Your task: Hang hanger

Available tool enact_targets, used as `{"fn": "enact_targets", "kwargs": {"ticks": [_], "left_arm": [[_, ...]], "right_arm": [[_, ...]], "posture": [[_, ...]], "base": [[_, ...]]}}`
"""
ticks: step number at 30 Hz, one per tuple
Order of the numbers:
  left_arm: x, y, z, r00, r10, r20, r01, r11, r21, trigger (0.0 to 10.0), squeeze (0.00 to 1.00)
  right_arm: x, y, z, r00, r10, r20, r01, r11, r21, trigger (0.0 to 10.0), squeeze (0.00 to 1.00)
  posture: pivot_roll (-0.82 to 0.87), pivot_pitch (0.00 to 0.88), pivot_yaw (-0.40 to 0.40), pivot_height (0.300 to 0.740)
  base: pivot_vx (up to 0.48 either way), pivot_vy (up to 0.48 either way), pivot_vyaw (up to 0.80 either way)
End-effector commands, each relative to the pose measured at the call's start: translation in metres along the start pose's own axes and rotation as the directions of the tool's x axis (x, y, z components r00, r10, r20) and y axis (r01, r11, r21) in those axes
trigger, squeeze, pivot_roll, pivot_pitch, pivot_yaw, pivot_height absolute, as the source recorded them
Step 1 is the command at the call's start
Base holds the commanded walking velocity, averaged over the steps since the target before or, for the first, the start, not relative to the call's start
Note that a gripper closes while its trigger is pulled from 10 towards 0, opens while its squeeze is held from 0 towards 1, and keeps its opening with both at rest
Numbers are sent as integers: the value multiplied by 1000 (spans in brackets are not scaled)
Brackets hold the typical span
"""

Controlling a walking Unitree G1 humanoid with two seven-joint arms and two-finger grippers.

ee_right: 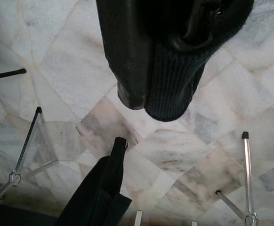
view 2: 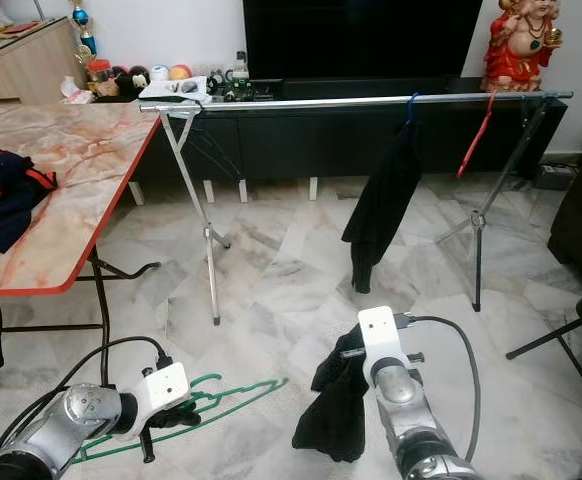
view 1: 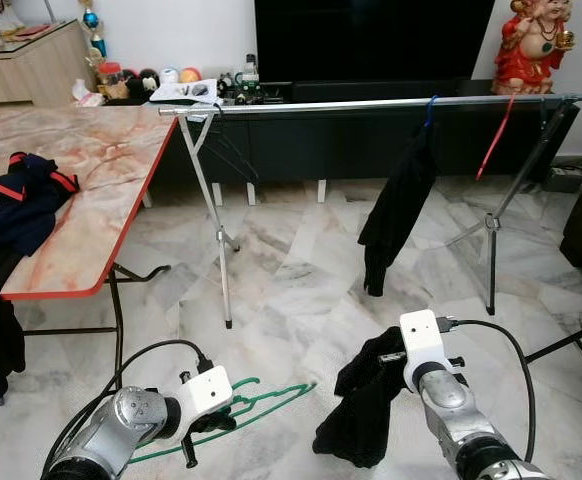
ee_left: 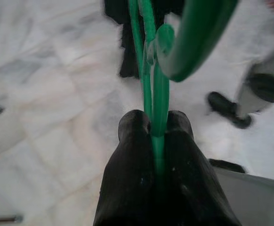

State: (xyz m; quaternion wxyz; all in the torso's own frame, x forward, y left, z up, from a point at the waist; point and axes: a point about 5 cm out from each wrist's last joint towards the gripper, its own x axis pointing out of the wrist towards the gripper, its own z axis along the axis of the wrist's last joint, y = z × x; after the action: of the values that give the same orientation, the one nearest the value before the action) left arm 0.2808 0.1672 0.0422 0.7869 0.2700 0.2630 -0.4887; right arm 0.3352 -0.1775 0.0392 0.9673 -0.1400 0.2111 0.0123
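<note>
Standing on a pale marble floor [view 1: 291, 290], the humanoid faces a long silver clothes rail [view 1: 371, 104] on folding legs, seen from the left eye view: the left tool [view 1: 203, 425], well above the floor, is closed on a thin green wire hanger [view 1: 256, 402] whose long axis runs out towards the robot's right, while the right tool [view 1: 386, 385] is buried in a limp black garment [view 1: 361, 415] that it holds up off the floor. On the rail ahead hang a black garment on a blue hanger [view 1: 396, 215] and an empty red hanger [view 1: 493, 140]; a marble-patterned counter with a red edge [view 1: 81, 190] to the left carries a navy garment with red trim [view 1: 16, 200]. The right eye view shows the same layout, with the rail well above and well ahead of both arms and a free stretch of bar between its left leg and the hung black garment. The left wrist view confirms the two black fingers [ee_left: 127, 174] pinched narrow on the green wire, hook curling just beyond them. The right wrist view shows black fingers [ee_right: 132, 61] wrapped in dark knitted cloth above the tiles. Judged from this, the hanger must travel up and forward to the bar, and the left arm already carries it.
</note>
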Motion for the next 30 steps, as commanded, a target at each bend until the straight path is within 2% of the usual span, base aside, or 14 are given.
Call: {"fn": "enact_targets", "kwargs": {"ticks": [1,6,7,11,17,21,22,25,30], "left_arm": [[-7,-3,13,997,-65,32,65,998,17,10000,0],[-13,-11,31,987,-139,82,137,990,30,10000,0],[-14,-15,43,981,-160,110,157,987,35,10000,0],[-11,-18,57,974,-158,160,155,987,29,10000,0],[-12,-29,66,966,-185,181,187,982,4,10000,0],[-11,-32,72,976,-134,170,142,989,-35,10000,0],[-9,-30,72,984,-91,151,100,993,-56,10000,0],[-7,-28,73,990,-44,134,55,995,-79,10000,0],[-5,-29,76,993,-9,119,21,995,-98,10000,0]], "right_arm": [[3,5,14,999,18,35,-18,1000,10,10000,0],[4,7,16,999,26,28,-27,999,23,10000,0],[4,8,17,999,26,21,-26,999,35,10000,0],[5,9,22,999,24,32,-26,998,59,10000,0],[6,7,29,999,7,43,-11,995,98,10000,0],[7,6,35,999,3,52,-8,994,113,10000,0],[7,6,36,998,1,55,-8,993,116,10000,0],[7,6,36,999,-3,51,-4,992,127,10000,0],[7,6,36,999,-8,40,2,989,151,10000,0]], "posture": [[108,0,23,740],[108,0,23,740],[110,0,24,740],[110,0,26,740],[109,0,25,740],[111,0,26,740],[112,0,25,740],[115,0,24,740],[118,2,24,740]], "base": [[0,0,0],[0,0,0],[0,0,0],[0,0,0],[0,0,0],[0,0,0],[0,0,0],[0,0,0],[0,0,0]]}}
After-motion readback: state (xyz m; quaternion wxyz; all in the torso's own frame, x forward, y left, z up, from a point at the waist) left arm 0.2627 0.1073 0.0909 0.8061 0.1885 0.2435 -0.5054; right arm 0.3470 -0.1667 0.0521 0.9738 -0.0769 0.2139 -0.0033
